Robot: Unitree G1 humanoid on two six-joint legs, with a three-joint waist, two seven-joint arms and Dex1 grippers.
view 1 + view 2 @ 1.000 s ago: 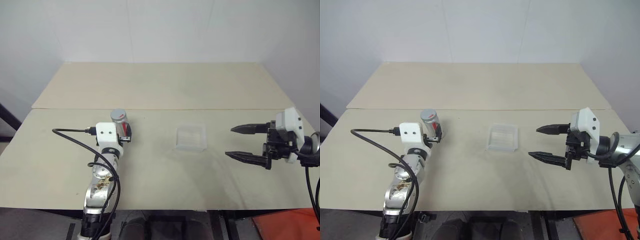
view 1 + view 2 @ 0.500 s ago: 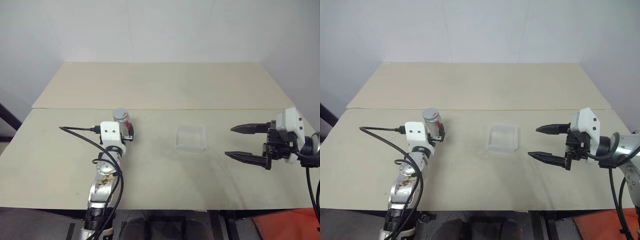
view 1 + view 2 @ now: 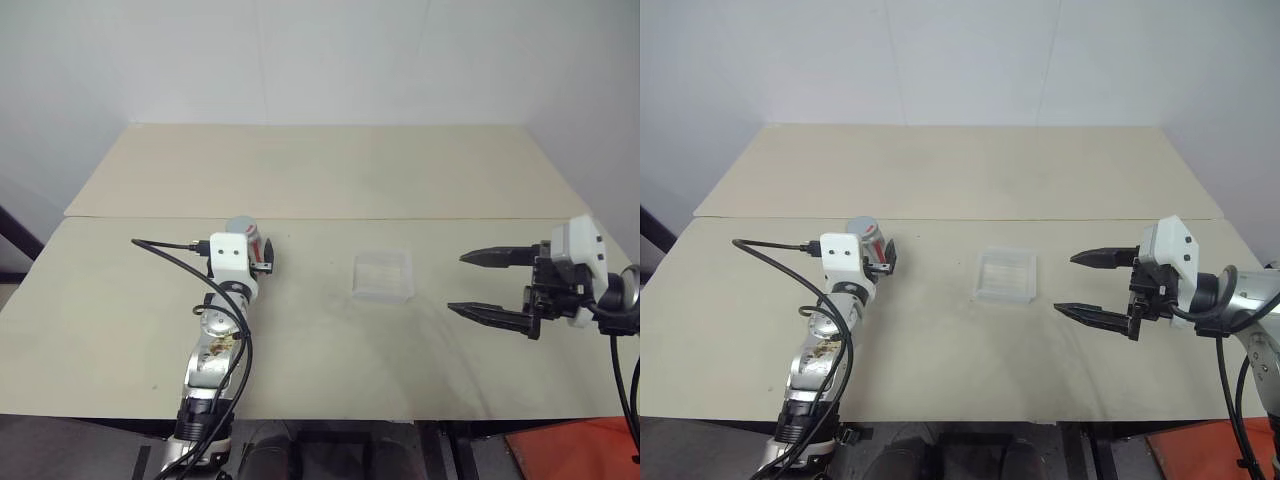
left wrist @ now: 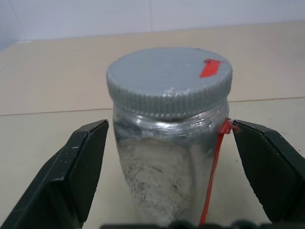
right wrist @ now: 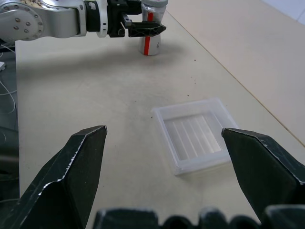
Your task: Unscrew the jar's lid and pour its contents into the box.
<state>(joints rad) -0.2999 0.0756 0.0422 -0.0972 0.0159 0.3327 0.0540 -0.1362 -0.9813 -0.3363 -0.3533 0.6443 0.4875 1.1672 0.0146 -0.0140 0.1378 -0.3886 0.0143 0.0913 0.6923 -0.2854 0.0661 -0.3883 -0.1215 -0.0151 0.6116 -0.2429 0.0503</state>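
— With the left claw (image 4: 167,157) spread wide around the jar (image 4: 169,157), left of frame centre on the tabletop (image 3: 330,330), how to grip?
— Close squarely below the lid (image 4: 169,78); right claw (image 3: 490,285) waits open, empty

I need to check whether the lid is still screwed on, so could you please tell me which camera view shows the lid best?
The left wrist view: the lid sits close up on the jar, its ribbed edge and red mark plain. In the head views the left arm's white wrist block hides part of it. In the right wrist view it lies far off, cut by the picture's edge.
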